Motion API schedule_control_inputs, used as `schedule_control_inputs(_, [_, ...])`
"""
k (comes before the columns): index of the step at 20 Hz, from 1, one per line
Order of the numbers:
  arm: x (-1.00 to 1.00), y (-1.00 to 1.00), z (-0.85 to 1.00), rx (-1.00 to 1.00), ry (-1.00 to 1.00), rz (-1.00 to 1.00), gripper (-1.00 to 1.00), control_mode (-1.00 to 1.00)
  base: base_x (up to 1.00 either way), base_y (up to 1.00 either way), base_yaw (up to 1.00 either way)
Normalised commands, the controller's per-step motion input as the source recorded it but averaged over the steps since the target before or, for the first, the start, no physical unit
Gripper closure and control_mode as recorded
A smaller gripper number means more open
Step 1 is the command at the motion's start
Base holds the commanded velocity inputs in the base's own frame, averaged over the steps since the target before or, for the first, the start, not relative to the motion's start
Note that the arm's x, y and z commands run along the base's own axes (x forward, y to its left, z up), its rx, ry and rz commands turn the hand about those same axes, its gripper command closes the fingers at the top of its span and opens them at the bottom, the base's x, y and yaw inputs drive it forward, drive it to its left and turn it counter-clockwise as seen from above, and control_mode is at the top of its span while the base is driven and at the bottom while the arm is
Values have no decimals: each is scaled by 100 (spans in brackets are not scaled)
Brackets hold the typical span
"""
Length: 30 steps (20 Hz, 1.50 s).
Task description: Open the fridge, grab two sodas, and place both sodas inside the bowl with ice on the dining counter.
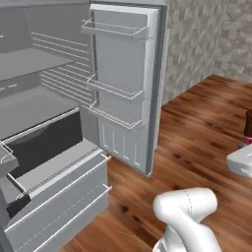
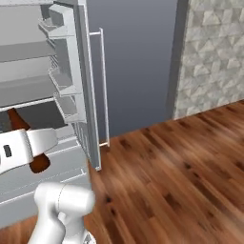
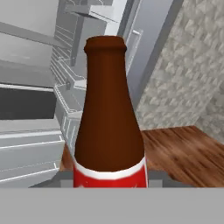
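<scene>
The fridge [image 1: 59, 98] stands open, and its right door [image 1: 123, 83] is swung out with bare door racks. My gripper [image 3: 109, 180] is shut on one soda [image 3: 109, 122], a dark-brown bottle with a red label, held upright in front of the fridge. From the left base camera the gripper [image 1: 241, 160] is at the right edge with the soda [image 1: 248, 124] rising above it. Seen from the right base camera, the gripper [image 2: 26, 143] crosses the soda [image 2: 40, 163] before the open fridge [image 2: 43, 71]. The bowl with ice and the dining counter are out of view.
The open door [image 2: 78, 90] juts out over the wooden floor [image 1: 197, 133]. A stone-tiled wall [image 2: 214, 52] rises to the right. The fridge's lower drawers [image 1: 64, 197] project at the left. Open floor lies to the right of the door.
</scene>
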Motion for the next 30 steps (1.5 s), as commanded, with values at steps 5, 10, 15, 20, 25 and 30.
schedule_control_inputs(5, [0,0,0,0,0,0,100,100,2,-48,-57])
schedule_control_inputs(10, [0,0,0,0,0,0,100,100,41,-28,-57])
schedule_control_inputs(15, [0,0,0,0,0,0,100,100,64,-13,-54])
schedule_control_inputs(20, [0,0,0,0,0,0,100,100,80,-16,-46])
schedule_control_inputs(25, [0,0,0,0,0,0,100,100,93,-25,-41])
schedule_control_inputs(30, [0,0,0,0,0,0,100,100,100,-32,-35])
